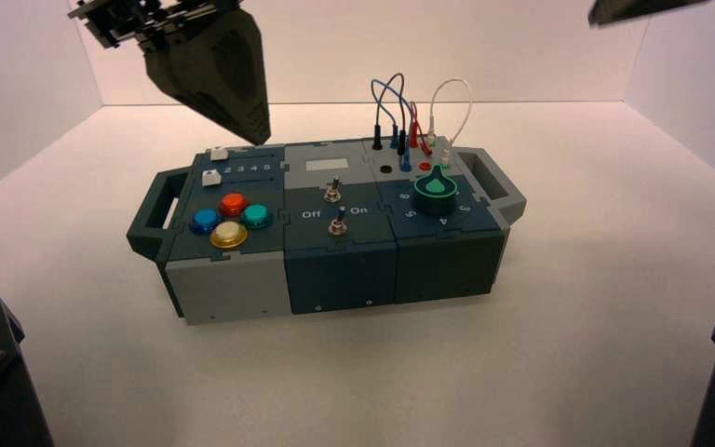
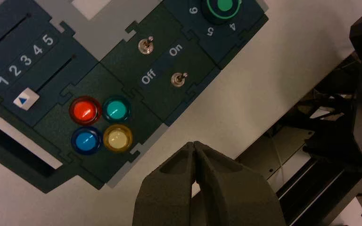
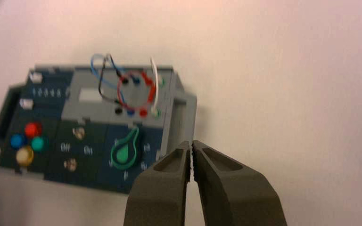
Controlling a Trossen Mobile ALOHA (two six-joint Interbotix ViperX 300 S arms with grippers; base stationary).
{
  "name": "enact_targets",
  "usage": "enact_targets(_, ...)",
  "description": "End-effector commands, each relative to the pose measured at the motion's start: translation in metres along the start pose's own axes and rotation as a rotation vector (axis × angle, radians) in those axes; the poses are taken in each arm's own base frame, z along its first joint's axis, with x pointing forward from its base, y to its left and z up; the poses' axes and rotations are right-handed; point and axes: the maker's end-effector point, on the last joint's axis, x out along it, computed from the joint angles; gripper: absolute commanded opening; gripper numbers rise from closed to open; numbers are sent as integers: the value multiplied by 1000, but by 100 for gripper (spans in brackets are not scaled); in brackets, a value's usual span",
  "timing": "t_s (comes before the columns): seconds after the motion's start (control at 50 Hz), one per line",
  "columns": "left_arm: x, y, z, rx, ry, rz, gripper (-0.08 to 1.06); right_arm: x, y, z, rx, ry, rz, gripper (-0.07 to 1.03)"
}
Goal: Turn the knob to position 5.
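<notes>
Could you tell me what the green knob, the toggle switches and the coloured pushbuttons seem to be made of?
The knob looks like matte green plastic with a dark rim; it shows no glare. The two toggle switches look like bare metal, since their stems glint silver. The four pushbuttons look like glossy translucent plastic, with bright highlights on their domes. All of this is judged by look alone.

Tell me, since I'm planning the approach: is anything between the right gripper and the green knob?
Nothing visible. The right gripper hangs above the box's right end, jaws slightly open and empty, with open air down to the knob. The plugged wires stand just behind the knob, not across the path.
</notes>
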Motion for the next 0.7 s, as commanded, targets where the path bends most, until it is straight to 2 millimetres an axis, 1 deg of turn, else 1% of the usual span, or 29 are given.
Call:
enact_targets(0.02, -4, -7, 11, 13, -23, -12, -3, -3, 6, 6, 8, 31, 18, -3)
enact_targets(0.16, 1, -7, 8, 23, -1, -6, -3, 4, 18, -2, -18, 116, 50, -3)
enact_targets(0.42, 0, -5, 5, 31, -5, -1, -3, 20, 37, -12, -126, 207, 89, -3)
enact_targets(0.5, 0, -5, 4, 31, -2, 0, -3, 26, 37, -14, -168, 231, 79, -3)
enact_targets(0.7, 0, -4, 3, 36, 2, 4, -3, 34, 26, -14, -287, 290, 27, -3)
